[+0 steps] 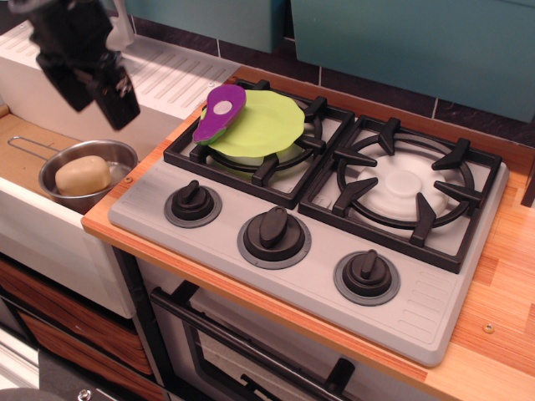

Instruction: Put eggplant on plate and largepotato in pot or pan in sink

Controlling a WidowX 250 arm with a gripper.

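Observation:
The purple eggplant (221,110) lies on the left rim of the lime-green plate (261,124), which rests on the stove's left burner. A pale tan largepotato (82,175) sits inside the shiny steel pot (117,155), and the pot stands in the sink (25,142) at the left. My gripper (99,90) hangs in the air above and a little behind the pot, open, with nothing between its black fingers.
A ribbed white drainboard (167,75) runs behind the sink. The grey stove top (418,292) carries two black burner grates and three black knobs (273,230). A wooden counter (501,334) lies to the right.

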